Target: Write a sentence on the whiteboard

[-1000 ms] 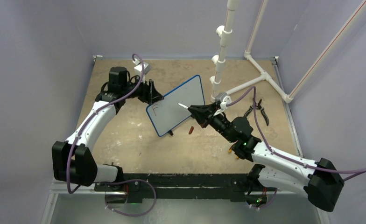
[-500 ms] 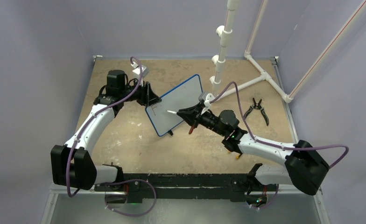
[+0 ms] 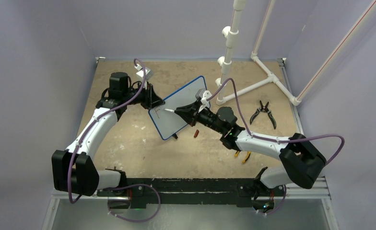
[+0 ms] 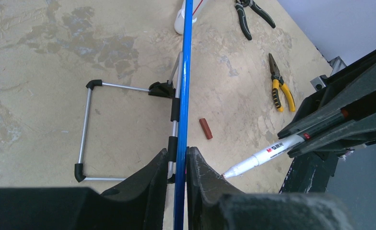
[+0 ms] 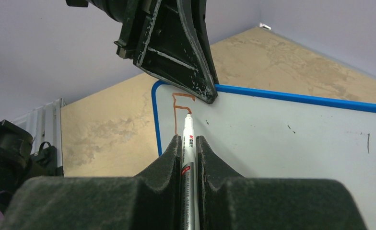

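Note:
The whiteboard [image 3: 181, 106] stands tilted in the middle of the table, white with a blue rim. My left gripper [image 3: 153, 102] is shut on its left edge; in the left wrist view the blue rim [image 4: 182, 96] runs straight between the pads of that gripper [image 4: 177, 152]. My right gripper [image 3: 187, 111] is shut on a white marker [image 5: 188, 139]. The marker's tip rests on the board [image 5: 282, 134] at the middle bar of a red letter F [image 5: 178, 109], the only part of the sentence that shows. The marker [image 4: 263, 157] also appears beside the left fingers.
A red marker cap [image 3: 195, 133] lies on the table below the board. Black pliers [image 3: 263, 113] lie to the right, yellow-handled pliers [image 3: 242, 156] nearer the right arm. A white pipe frame [image 3: 253, 81] stands at the back right. The board's wire stand [image 4: 88, 127] props it from behind.
My right arm has swung left, carrying the marker across the board to the red F near its left corner. My left gripper has closed on the board's edge.

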Controlling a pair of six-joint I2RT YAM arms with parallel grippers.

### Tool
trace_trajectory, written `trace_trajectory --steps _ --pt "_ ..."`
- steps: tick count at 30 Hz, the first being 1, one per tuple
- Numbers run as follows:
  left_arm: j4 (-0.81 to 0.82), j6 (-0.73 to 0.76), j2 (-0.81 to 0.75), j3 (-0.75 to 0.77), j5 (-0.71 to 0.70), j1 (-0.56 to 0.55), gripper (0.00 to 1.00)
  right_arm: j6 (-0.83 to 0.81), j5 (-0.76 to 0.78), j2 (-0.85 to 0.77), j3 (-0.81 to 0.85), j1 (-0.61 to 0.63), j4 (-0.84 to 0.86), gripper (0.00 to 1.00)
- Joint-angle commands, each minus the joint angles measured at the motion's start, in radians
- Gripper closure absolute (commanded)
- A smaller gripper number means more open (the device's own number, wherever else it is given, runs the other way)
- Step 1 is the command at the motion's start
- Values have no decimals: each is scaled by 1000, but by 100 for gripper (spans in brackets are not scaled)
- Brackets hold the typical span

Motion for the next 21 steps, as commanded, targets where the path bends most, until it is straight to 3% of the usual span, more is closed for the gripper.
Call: trace_trajectory --steps 1,21 --pt "26 24 -18 -11 -3 10 87 -25 -26 14 44 -4 33 100" --pt "38 20 -15 -15 15 10 94 -23 -28 85 73 -3 49 100"
